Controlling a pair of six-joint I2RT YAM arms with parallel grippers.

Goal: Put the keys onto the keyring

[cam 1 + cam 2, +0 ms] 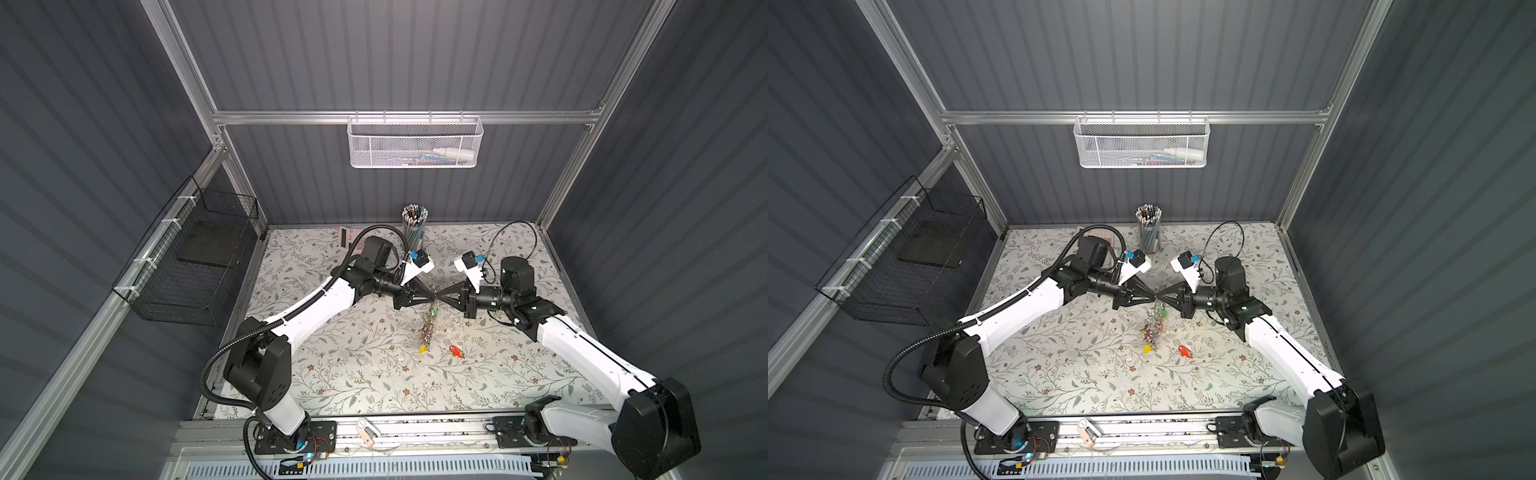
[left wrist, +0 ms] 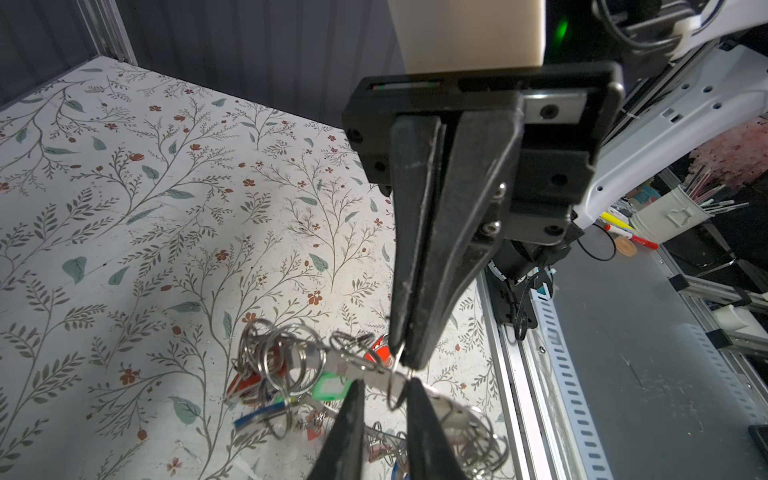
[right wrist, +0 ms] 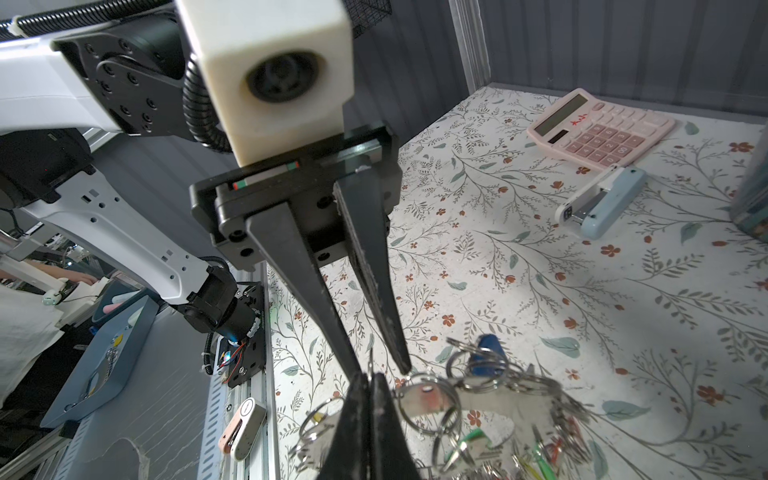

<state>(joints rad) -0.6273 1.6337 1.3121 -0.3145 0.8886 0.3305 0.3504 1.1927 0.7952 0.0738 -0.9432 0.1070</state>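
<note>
The right gripper is seen with its jaws pressed together on a thin silver wire loop at the top of a dangling bunch of small silver keys with coloured plastic tags. Whether that loop is a small split ring cannot be told. Tip to tip with it, the left gripper is held with its jaws a little apart on either side of the same metal, and no grip is judged there. The large flat grey metal keyring is seen just beyond the closed jaws, with the bunch trailing from it down to the floral-patterned table. Most keys are judged to be gathered already, though it cannot be confirmed that each is threaded on. One key with a red-orange tag is left lying alone, below the jaws on the right gripper's side, and is judged still to be added. Beyond the jaws, a pale cup is filled with upright pencils. Farther off, a white mesh basket hung on the rail holds a white tube and some pens. Off to the left gripper's side, a black wire basket holds a dark flat slab.
</note>
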